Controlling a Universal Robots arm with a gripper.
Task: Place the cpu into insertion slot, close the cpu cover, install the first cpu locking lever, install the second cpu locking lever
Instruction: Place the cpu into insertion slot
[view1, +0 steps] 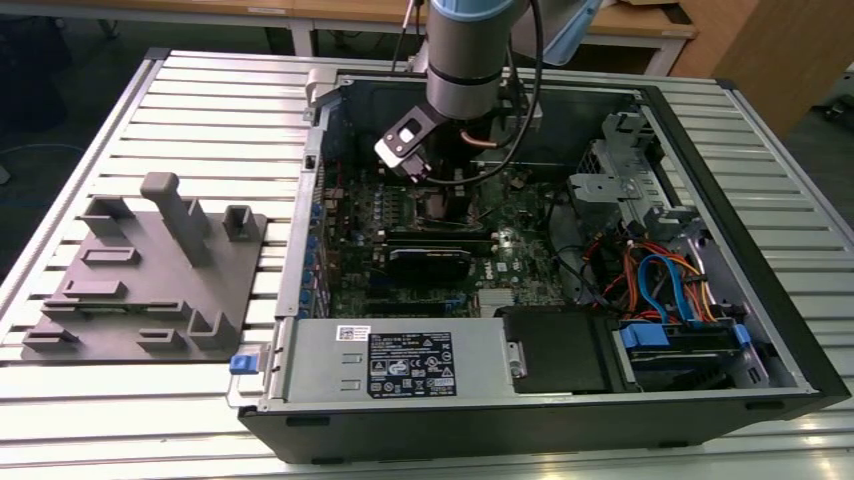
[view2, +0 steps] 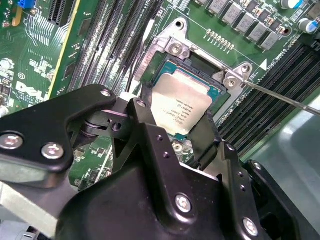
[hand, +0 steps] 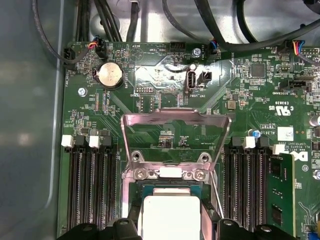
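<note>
Gripper over the insertion slot, closed on the cpu, cover up.
In both wrist views the cpu lies flat and square within the insertion slot, metal top up. The fingers touch two opposite edges, so it reads as gripped. I can't tell if it is fully seated or a hair above. Edge hold probably keeps it level and aligned with the socket. The cpu cover stands tilted back on its hinge, window open over the green motherboard, leaving the socket clear from above. A thin locking lever sticks out sideways, unlatched, across the black memory slots. In the exterior view the gripper points straight down inside the open computer case.
</note>
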